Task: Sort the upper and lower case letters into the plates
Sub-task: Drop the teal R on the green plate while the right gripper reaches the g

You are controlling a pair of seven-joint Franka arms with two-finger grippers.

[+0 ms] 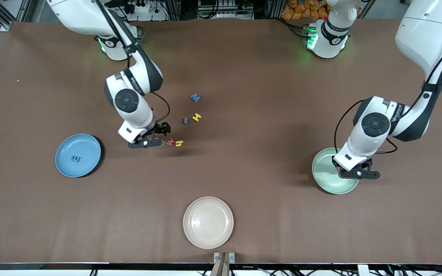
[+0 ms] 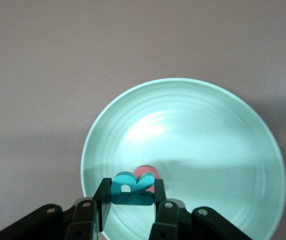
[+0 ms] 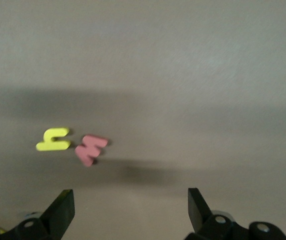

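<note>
My left gripper (image 2: 131,197) is shut on a teal letter (image 2: 131,189) and hangs over the pale mint green plate (image 2: 208,145) (image 1: 324,168). Part of a red letter (image 2: 145,172) shows in that plate under the teal one. My right gripper (image 3: 130,210) (image 1: 159,135) stands open over bare table beside a red letter (image 3: 90,149) (image 1: 170,142) and a yellow letter (image 3: 53,140) (image 1: 179,143). Farther from the front camera lie a yellow letter (image 1: 196,117), a small blue letter (image 1: 185,120) and a blue letter (image 1: 195,97). The light blue plate (image 1: 67,149) holds a dark blue letter (image 1: 75,158).
A cream-white round plate (image 1: 208,222) sits near the table's front edge, between the two coloured plates. The brown table top (image 1: 267,126) stretches wide around the loose letters. Both arm bases stand along the table's edge farthest from the front camera.
</note>
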